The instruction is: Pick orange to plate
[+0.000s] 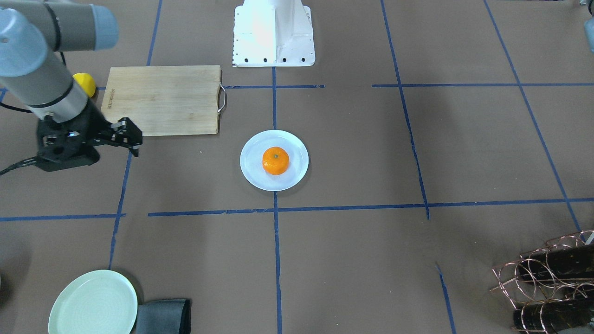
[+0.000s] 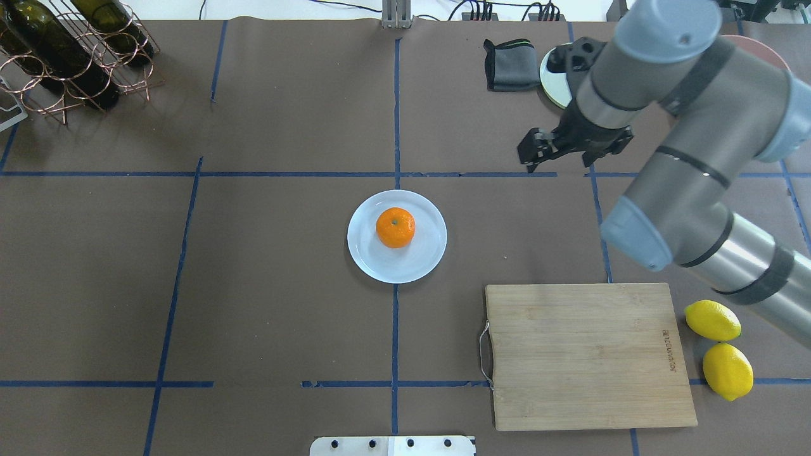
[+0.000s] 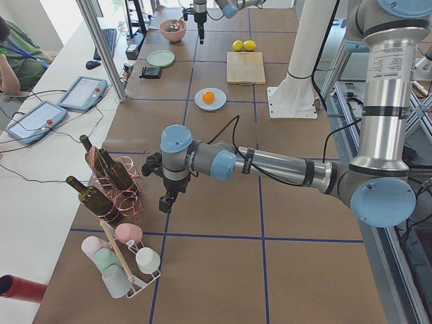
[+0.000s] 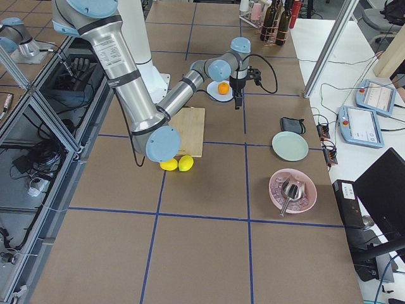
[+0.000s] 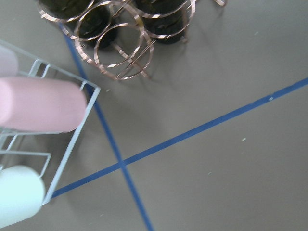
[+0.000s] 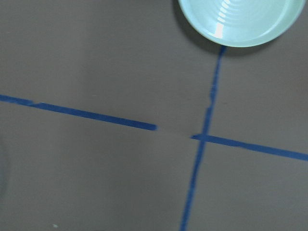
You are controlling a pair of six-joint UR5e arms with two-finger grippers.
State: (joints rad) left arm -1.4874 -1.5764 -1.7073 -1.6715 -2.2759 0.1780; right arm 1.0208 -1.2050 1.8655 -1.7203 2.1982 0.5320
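Note:
The orange (image 2: 395, 227) sits near the middle of the white plate (image 2: 426, 261) at the table's centre; the front view shows the orange (image 1: 275, 160) on the plate (image 1: 250, 175) too. My right gripper (image 2: 527, 161) hangs off to the side, well apart from the plate, fingers apart and holding nothing; in the front view the right gripper (image 1: 136, 145) is near the cutting board's corner. My left gripper (image 3: 166, 204) shows only in the left side view, next to the wine rack; I cannot tell whether it is open or shut.
A wooden cutting board (image 2: 589, 354) lies on the robot's right, with two lemons (image 2: 713, 320) beside it. The pale green plate (image 1: 93, 304) and a grey cloth (image 2: 510, 63) are at the far right. The bottle rack (image 2: 63, 57) stands far left.

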